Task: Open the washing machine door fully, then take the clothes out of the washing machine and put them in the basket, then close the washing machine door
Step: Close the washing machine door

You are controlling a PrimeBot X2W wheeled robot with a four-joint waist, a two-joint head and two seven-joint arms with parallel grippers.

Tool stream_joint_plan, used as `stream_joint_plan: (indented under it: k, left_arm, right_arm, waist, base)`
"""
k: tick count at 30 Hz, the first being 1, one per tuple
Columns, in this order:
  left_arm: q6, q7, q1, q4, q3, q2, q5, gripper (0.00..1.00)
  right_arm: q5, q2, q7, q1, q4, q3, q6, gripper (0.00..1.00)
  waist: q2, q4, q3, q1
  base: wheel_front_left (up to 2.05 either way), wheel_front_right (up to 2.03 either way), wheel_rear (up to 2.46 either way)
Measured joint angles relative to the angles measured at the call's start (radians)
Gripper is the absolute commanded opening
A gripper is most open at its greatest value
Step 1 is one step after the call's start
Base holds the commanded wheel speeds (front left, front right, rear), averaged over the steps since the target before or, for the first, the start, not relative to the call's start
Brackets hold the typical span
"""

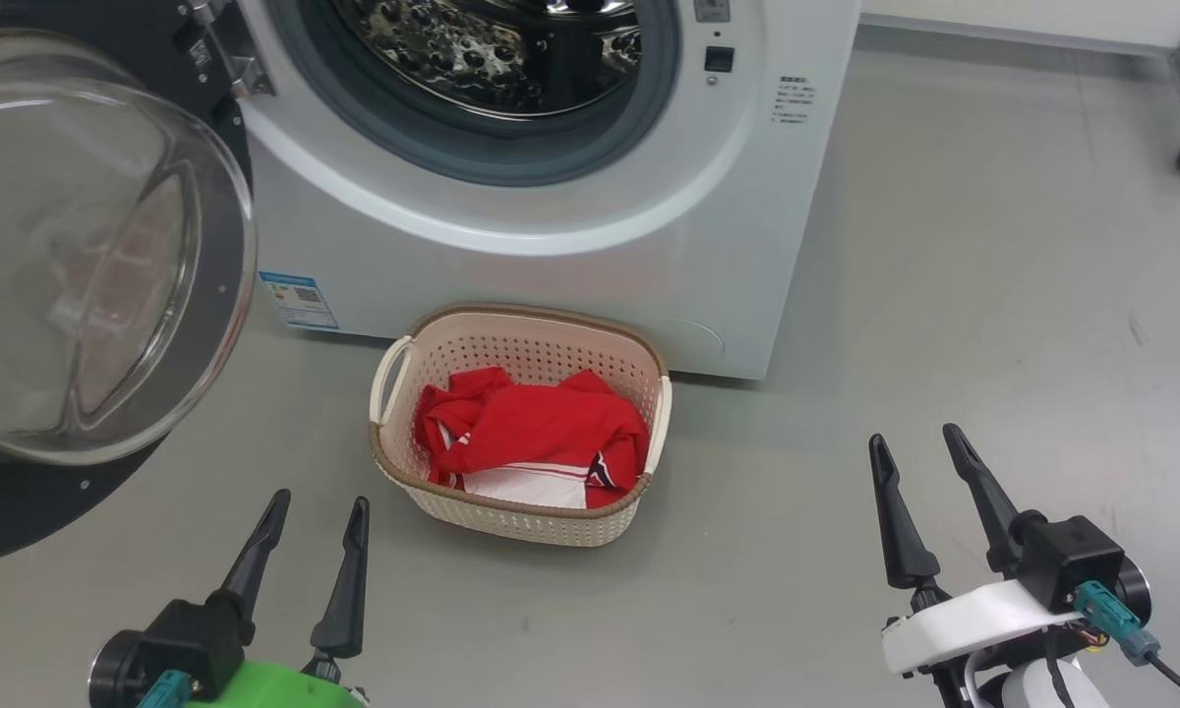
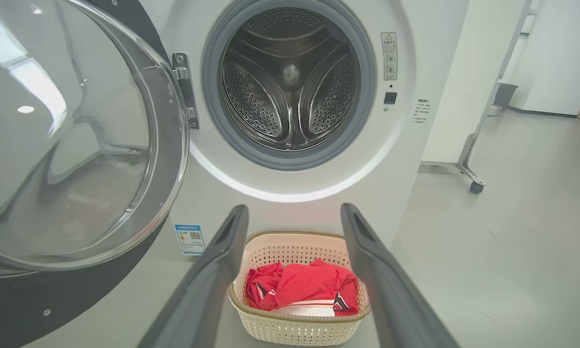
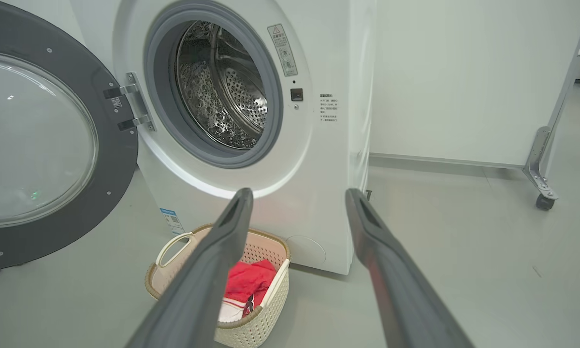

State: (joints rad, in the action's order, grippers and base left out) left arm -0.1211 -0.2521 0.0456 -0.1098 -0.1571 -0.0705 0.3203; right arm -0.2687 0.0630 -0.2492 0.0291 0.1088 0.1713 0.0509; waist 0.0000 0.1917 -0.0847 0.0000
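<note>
The white washing machine stands ahead with its drum mouth open and no fabric showing inside the steel drum. Its round black door with the bulging glass window is swung wide to the left. The cream basket sits on the floor in front of the machine, holding red clothes with a white panel. My left gripper hovers open, near the basket's left front corner. My right gripper is open well to the basket's right. Nothing is between either pair of fingers.
Grey floor spreads out to the right of the machine. A white panel on a metal leg with a castor stands at the far right. The open door juts out over the floor on the left.
</note>
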Motion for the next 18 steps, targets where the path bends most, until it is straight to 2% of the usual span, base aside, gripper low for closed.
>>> stream_joint_plan:
  k: [18]
  left_arm:
    - [0.0,0.0,0.005,-0.012,0.046,0.002,-0.035,1.0]
  right_arm:
    - [0.0,-0.001,0.0,0.021,0.021,0.025,0.019,1.0]
  waist:
    - [0.0,0.22,0.042,0.0]
  base:
    - [0.0,0.0,0.0]
